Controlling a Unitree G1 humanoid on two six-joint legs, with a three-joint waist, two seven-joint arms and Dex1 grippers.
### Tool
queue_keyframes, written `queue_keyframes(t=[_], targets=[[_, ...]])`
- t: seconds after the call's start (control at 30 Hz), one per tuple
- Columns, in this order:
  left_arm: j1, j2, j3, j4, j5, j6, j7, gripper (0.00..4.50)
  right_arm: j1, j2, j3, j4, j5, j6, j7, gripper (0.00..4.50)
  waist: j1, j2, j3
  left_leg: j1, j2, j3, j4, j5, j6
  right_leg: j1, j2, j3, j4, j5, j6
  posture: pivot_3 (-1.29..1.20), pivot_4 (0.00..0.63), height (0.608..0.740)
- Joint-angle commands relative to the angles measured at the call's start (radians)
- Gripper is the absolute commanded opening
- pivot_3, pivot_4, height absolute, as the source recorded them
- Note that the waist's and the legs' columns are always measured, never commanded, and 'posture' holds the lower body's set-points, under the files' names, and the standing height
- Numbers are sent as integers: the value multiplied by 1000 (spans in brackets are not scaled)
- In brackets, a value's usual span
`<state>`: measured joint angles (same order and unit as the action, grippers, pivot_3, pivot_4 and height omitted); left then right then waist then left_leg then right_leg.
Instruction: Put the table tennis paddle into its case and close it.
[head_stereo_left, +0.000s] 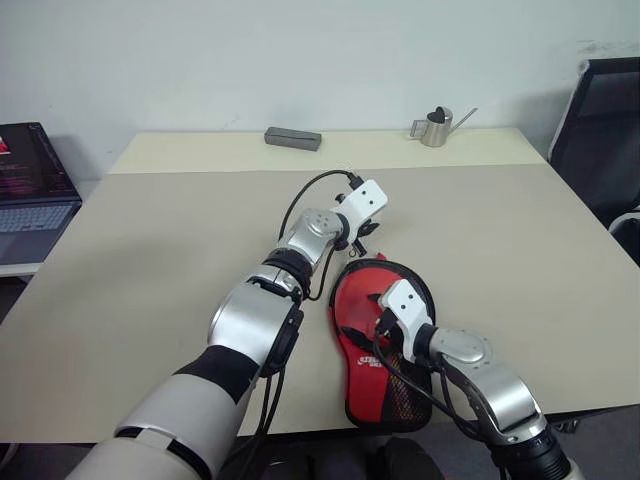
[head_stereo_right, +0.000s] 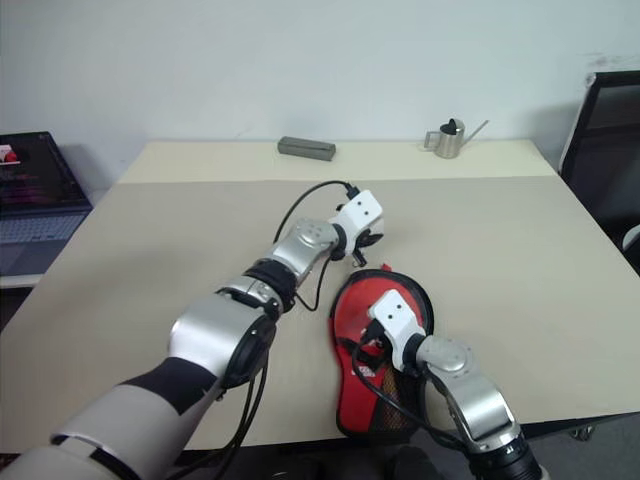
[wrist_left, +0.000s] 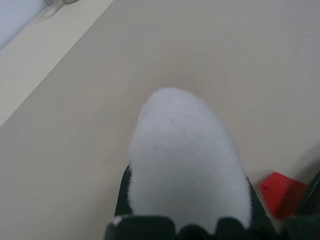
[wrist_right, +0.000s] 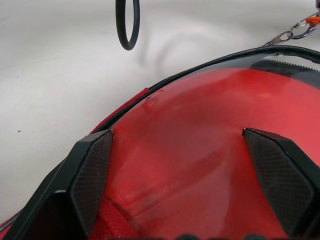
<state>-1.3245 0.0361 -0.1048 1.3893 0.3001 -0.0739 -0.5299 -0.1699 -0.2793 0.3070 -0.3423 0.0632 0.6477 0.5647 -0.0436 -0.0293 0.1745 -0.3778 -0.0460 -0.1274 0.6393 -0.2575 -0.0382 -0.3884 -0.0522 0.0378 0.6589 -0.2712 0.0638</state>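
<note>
The case (head_stereo_left: 382, 340) lies flat on the beige surface (head_stereo_left: 150, 260), near its front edge, red side up with the black mesh pocket at the end nearest the robot. The right gripper (wrist_right: 182, 175) hovers over the round end of the case, its two black fingers (wrist_right: 92, 170) spread wide apart with the shiny red face showing between them, gripping nothing. The left gripper (head_stereo_left: 365, 228) sits just beyond the case's far rim, clenched on the white pompom charm (wrist_left: 187, 160), which bulges out of the pinch in the left wrist view. A small silver clasp (wrist_right: 287, 34) lies at the case's zip edge. At the far edge of the surface rest a grey rectangular box (head_stereo_left: 293, 138) and a little metal watering can (head_stereo_left: 437, 126), well apart from the case. A laptop (head_stereo_left: 30, 190) stands off to the left.
</note>
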Motion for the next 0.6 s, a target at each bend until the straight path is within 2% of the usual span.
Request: queue_keyframes(t=[0.03, 0.3, 0.43, 0.6], targets=[[-23, -19, -9, -17, 15, -27, 9, 486, 63, -13, 88, 72, 8, 89, 20, 4500, 0, 0, 0, 0, 0, 0, 0, 0, 0, 0, 0, 0, 0, 0, 0, 0, 150, 740], [26, -64, -38, -15, 41, -18, -40, 486, 49, 4, 84, 80, 8, 87, 10, 4500, -1, 0, -1, 0, 0, 1, 0, 0, 0, 0, 0, 0, 0, 0, 0, 0, 150, 740], [53, -76, -56, -16, 54, -19, -55, 1832, 46, 12, 80, 84, 6, 83, 3, 4500, -2, 0, -1, 1, 0, 1, 0, 0, 0, 0, 0, 0, 1, 0, 0, 0, 150, 740], [71, -81, -47, -17, 46, -12, -60, 3727, 42, 18, 80, 95, 4, 77, 1, 4500, -2, 0, -5, 1, 0, 1, 0, 0, 0, 1, 0, 0, 1, 0, 0, 0, 150, 740]])
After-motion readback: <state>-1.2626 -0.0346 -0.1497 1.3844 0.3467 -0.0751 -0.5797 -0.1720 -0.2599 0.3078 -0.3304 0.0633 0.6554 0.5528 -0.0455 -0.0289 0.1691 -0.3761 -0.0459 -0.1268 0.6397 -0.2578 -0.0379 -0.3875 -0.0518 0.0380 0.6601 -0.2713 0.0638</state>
